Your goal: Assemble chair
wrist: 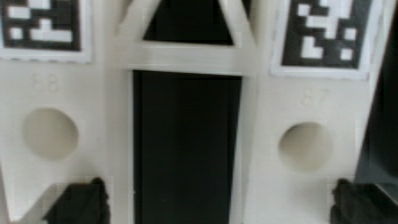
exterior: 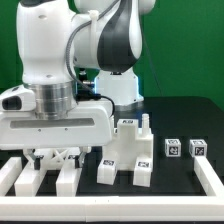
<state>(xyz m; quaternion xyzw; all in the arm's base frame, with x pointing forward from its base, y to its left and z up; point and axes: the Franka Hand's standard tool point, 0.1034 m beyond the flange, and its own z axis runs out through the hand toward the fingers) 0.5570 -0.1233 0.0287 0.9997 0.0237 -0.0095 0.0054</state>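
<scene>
My gripper (exterior: 55, 156) hangs low over the table at the exterior view's left, above white chair bars (exterior: 66, 178). In the wrist view a white chair part (wrist: 285, 100) fills the picture. It has two tags, two round holes and a dark slot down its middle. My gripper (wrist: 228, 205) is open, and its dark fingertips (wrist: 80, 203) stand far apart over the two bars of this part. Whether they touch it cannot be told. A joined white chair piece (exterior: 125, 150) with tags stands at the table's middle.
Two small tagged white cubes (exterior: 172, 147) sit to the exterior view's right of the joined piece. Plain white border rails (exterior: 212, 180) run along the right and the front. Another white bar (exterior: 20, 177) lies at the far left. The arm's body fills the upper left.
</scene>
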